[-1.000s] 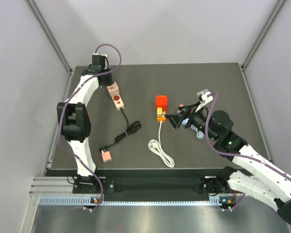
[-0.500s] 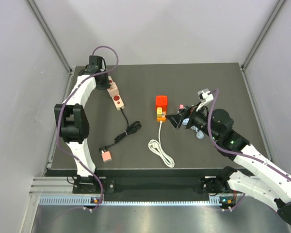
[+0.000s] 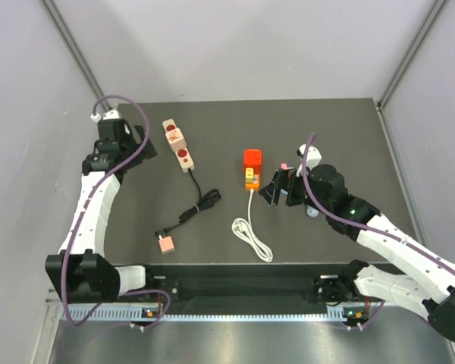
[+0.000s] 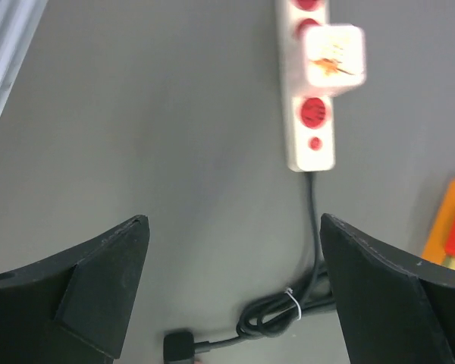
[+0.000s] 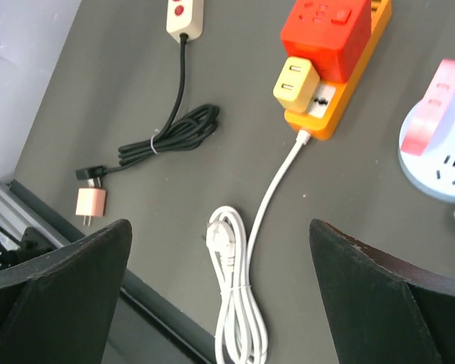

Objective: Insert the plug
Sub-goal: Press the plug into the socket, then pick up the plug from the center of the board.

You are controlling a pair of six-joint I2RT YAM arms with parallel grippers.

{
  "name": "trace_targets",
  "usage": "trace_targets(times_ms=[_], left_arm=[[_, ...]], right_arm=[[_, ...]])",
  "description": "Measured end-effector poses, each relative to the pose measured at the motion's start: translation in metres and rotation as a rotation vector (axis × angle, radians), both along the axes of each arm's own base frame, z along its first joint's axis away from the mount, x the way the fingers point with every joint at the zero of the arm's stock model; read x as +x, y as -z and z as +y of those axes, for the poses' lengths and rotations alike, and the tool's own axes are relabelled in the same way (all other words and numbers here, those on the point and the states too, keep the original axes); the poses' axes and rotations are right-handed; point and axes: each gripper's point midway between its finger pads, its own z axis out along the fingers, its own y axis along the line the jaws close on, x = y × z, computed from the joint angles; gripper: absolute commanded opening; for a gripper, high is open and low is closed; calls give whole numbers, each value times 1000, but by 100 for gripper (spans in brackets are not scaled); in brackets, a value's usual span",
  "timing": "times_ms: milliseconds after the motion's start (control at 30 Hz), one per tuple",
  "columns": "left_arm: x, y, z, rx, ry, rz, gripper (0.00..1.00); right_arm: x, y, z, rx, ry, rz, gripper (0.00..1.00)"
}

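The red plug (image 3: pixel 252 158) (image 5: pixel 326 34) sits on the far end of the orange power strip (image 3: pixel 249 180) (image 5: pixel 341 98), with a small yellow plug (image 5: pixel 294 80) just in front of it. My right gripper (image 3: pixel 270 189) (image 5: pixel 220 224) hovers open just right of the strip, nothing between its fingers. My left gripper (image 3: pixel 133 142) (image 4: pixel 233 220) is open at the table's far left, apart from a beige strip (image 3: pixel 178 148) (image 4: pixel 312 136) that carries a whitish cube plug (image 4: pixel 334 54).
The orange strip's coiled white cable (image 3: pixel 250 235) (image 5: pixel 235 303) lies toward the front. A black cord bundle (image 3: pixel 201 203) (image 4: pixel 288 311) runs from the beige strip to a pink adapter (image 3: pixel 165 243) (image 5: pixel 91 203). A round white-and-pink socket (image 5: pixel 440 144) lies under my right arm.
My left gripper opened, moved away from the beige strip's end and pulled back to the left. The right arm shifted slightly, still open.
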Motion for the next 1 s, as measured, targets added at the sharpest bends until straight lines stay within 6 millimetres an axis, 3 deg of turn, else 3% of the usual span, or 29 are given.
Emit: trace_targets(times_ms=[133, 200, 233, 367, 500, 567, 833, 933, 1000], left_arm=[[5, 19, 10, -59, -64, 65, 96], [1, 36, 2, -113, -75, 136, 89], [-4, 45, -2, -132, -83, 173, 79], [-39, 73, -31, -123, -59, 312, 69], [-76, 84, -65, -38, 24, 402, 55], [-91, 92, -68, -31, 27, 440, 51], [-189, 160, -65, -19, -39, 658, 53], [-215, 175, -64, -49, -59, 695, 56], [-221, 178, -65, -52, -62, 701, 59]], right_arm=[[-5, 7, -1, -3, 0, 38, 100], [-6, 11, -2, -9, -1, 53, 100], [-8, 15, -3, -18, -1, 63, 100], [-13, 23, -3, -27, -14, 82, 100], [-21, 35, 2, -18, -64, 111, 100], [-25, 40, 6, -15, -90, 127, 100], [-29, 43, 14, -1, -140, 150, 100], [-30, 39, 15, 11, -150, 137, 100], [-31, 37, 15, 14, -154, 129, 100]])
